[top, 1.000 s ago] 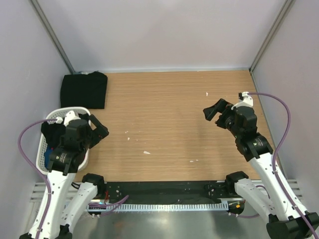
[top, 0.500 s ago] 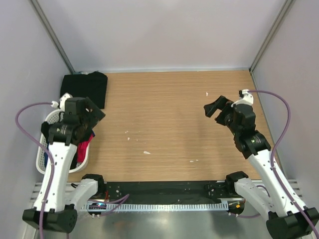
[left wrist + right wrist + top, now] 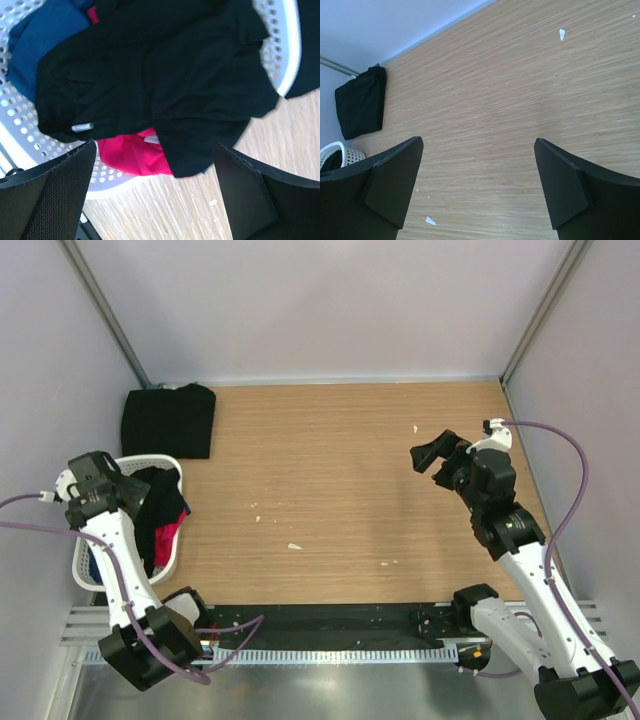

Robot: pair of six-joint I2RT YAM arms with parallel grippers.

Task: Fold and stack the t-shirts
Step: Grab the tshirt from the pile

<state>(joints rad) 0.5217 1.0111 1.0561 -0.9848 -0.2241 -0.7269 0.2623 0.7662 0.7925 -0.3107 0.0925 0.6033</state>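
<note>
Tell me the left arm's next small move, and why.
Probably lower the left gripper straight down onto the black t-shirt and close on it. The gripper hangs open above the white mesh basket, that shirt lies crumpled over the pink garment and blue garment, and a folded t-shirt already sits on the table.

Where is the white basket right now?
In the top view, the white basket sits at the left edge of the table, just nearer the robot than the folded black t-shirt in the far-left corner.
</note>
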